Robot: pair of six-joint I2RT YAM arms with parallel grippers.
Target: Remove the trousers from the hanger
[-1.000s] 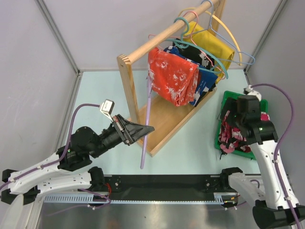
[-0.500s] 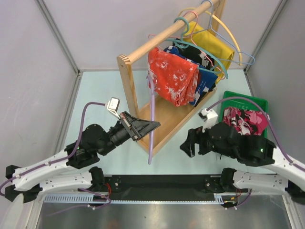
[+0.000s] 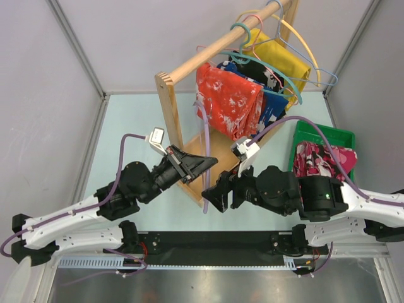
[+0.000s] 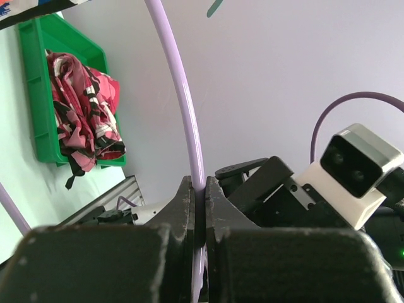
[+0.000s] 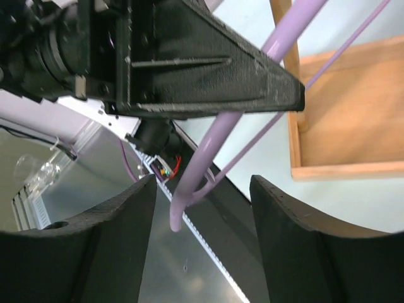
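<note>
A: Left end effector (image 3: 212, 163)?
B: Clamped on the hanger (image 4: 188, 126); the hanger's curved end hangs below the grip.
A: Right end effector (image 3: 211, 194)?
B: Fingers apart; the hanger's lower end lies between them, touching neither.
A: Trousers (image 3: 323, 161)?
B: Off the hanger; heaped in a green bin (image 3: 315, 130), well right of both end effectors.
</note>
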